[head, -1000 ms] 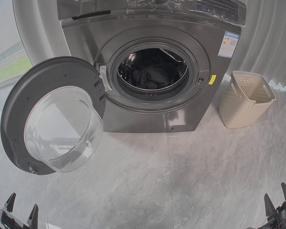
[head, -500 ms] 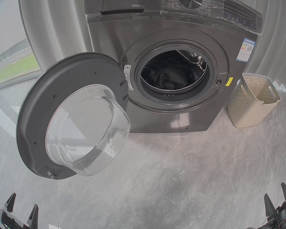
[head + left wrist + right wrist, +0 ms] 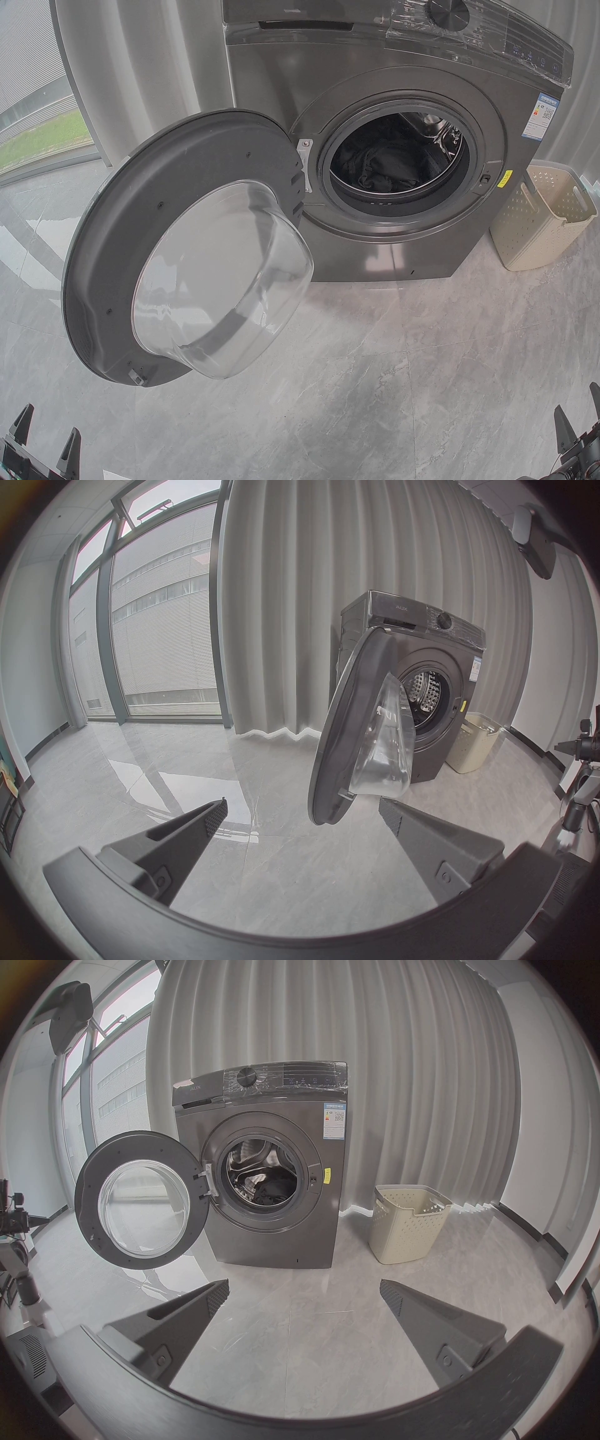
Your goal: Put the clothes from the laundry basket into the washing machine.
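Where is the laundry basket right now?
In the head view the laundry basket stands on the floor at far right, just beside the washing machine.

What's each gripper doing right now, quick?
Left gripper: open, holding nothing.
Right gripper: open, holding nothing.

We see the washing machine (image 3: 387, 250) open, with dark clothes (image 3: 384, 169) in its drum (image 3: 437, 128).
Our grey front-loader stands with its round door (image 3: 156, 206) swung wide to our left on its hinge, the clear window bowl bulging toward us. The clothes lie in a crumpled heap low in the steel drum. The beige, perforated laundry basket (image 3: 531, 231) stands upright just beside the machine, on our right.
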Motion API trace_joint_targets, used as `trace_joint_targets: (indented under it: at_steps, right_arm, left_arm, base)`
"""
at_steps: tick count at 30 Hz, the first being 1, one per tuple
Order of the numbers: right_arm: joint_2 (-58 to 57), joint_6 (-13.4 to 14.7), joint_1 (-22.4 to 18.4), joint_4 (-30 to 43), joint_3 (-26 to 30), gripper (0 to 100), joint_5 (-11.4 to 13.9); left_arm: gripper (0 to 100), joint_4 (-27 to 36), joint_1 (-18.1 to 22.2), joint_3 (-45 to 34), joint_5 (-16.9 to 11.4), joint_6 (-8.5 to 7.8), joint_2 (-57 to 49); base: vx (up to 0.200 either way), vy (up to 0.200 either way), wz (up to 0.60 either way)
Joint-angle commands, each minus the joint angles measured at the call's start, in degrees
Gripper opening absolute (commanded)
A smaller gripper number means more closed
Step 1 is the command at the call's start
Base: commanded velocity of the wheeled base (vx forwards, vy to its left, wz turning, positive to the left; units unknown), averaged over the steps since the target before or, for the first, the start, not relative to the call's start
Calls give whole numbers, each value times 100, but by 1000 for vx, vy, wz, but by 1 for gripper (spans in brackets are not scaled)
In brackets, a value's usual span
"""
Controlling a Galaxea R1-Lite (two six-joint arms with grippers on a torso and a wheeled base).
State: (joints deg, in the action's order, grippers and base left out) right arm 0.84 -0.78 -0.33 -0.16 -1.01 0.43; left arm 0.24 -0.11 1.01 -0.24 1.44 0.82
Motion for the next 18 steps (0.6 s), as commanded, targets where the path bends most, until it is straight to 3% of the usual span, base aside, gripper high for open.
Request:
trace_joint_targets:
  at_steps: [1,6,16,18]
  right_arm:
    - [-23,-1,-2,-2,101,100,1]
    - [-23,-1,-2,-2,101,100,1]
    - [-23,8,-2,-2,101,100,1]
    - [-23,8,-2,-2,101,100,1]
  left_arm:
    - [100,2,2,-101,7,-3,-82]
    - [100,2,2,-101,60,-74,-82]
    - [100,-60,11,-66,77,-109,-82]
    - [100,-376,46,646,86,-3,-11]
  base:
    - [0,200,0]
    - [0,200,0]
    - [0,0,0]
    - [0,0,0]
